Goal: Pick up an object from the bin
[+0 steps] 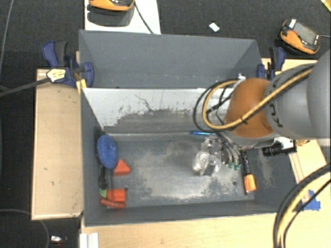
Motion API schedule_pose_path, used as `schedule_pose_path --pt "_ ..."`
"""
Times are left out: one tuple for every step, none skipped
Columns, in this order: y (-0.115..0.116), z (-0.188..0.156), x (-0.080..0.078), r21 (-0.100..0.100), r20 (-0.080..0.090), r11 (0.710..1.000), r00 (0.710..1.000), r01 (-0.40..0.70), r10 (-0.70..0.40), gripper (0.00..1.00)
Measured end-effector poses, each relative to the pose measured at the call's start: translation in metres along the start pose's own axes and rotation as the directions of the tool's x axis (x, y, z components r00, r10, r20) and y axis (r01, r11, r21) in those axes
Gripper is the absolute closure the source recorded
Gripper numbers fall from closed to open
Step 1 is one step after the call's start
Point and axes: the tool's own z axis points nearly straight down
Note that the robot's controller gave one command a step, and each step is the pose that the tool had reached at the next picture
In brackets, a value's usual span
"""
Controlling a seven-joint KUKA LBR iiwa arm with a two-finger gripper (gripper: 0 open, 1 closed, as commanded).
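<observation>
My gripper (206, 158) hangs low over the bin floor, right of the middle, with its metal end close to the scuffed grey bottom. A black marker with an orange cap (247, 175) lies just to its right, pointing toward the front wall. A thin blue stick (202, 134) lies behind the gripper, along the foot of the back wall. I see nothing held in the gripper.
Along the left wall lie a blue oval brush-like thing (107, 151), a small orange wedge (121, 167) and a red-orange tool with a black handle (114, 196). The arm with its orange cover and looped cables overhangs the bin's right side.
</observation>
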Motion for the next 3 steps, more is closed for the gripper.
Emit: schedule_pose_path --pt "0.000 -0.009 0.000 0.000 0.001 1.000 1.000 0.002 -0.002 1.00" --pt "0.000 -0.032 0.003 0.001 -0.009 1.000 1.000 0.003 -0.003 1.00" --pt "0.000 -0.070 0.000 0.000 -0.001 1.000 1.000 0.003 -0.003 1.00"
